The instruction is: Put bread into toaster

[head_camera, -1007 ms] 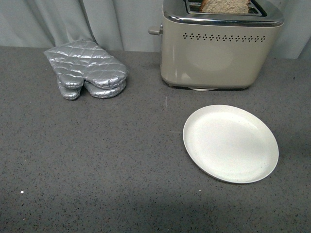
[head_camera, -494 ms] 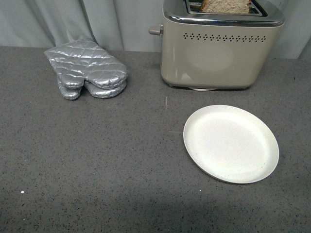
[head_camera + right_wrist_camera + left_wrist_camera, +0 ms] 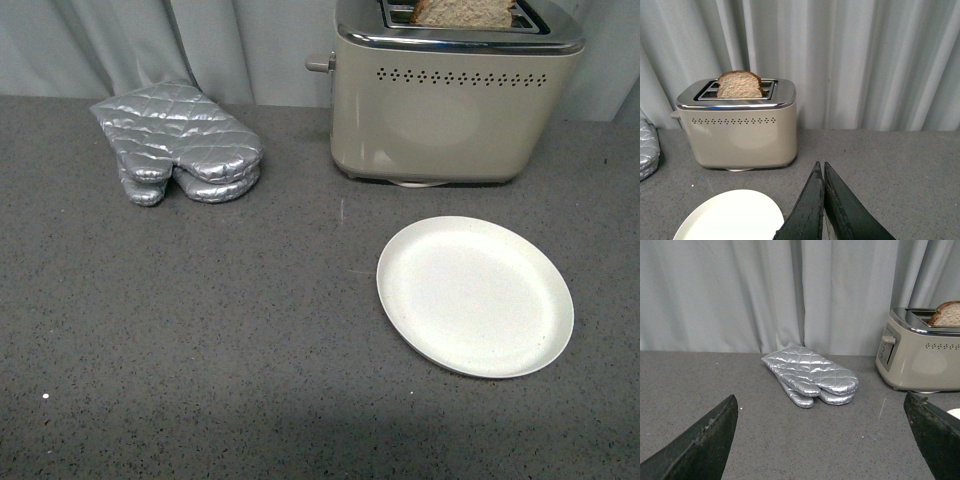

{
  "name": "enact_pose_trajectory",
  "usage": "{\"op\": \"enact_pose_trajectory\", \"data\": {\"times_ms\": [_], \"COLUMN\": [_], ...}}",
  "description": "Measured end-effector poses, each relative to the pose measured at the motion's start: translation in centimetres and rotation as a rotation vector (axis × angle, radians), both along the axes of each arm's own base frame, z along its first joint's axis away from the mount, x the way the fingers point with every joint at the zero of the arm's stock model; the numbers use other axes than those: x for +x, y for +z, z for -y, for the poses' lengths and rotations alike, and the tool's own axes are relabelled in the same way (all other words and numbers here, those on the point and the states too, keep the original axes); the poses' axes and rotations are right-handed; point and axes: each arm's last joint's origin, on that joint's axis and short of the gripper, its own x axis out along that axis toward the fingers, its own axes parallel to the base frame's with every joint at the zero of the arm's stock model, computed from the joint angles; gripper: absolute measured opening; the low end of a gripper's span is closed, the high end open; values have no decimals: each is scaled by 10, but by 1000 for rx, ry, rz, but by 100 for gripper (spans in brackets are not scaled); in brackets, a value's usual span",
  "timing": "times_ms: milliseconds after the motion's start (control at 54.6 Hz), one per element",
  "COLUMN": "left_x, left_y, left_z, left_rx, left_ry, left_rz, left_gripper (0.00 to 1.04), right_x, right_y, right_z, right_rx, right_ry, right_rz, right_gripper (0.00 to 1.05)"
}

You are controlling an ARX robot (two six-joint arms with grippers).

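Bread (image 3: pixel 739 84) sits proud in your toaster (image 3: pixel 737 123); left gripper (image 3: pixel 825 440) fingers apart, right gripper (image 3: pixel 823 210) together. Nudge the lever carelessly, it could tip.

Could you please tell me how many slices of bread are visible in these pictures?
1. The bread stands upright in a slot of the toaster, its rounded top sticking out. The plate holds none. Anything sunk deep in the other slot would be hidden.
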Motion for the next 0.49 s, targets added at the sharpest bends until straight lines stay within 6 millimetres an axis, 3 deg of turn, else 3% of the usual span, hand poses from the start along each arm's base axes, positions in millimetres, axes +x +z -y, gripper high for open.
{"op": "enact_pose_trajectory", "data": {"times_ms": [494], "left_x": [0], "left_y": [0], "left_z": [0], "left_rx": [0], "left_ry": [0], "left_rz": [0], "left_gripper": [98], "right_x": [-13], "right_y": [2], "right_z": [0], "right_rx": [0], "right_ry": [0], "right_rz": [7], "right_gripper": [0]}}
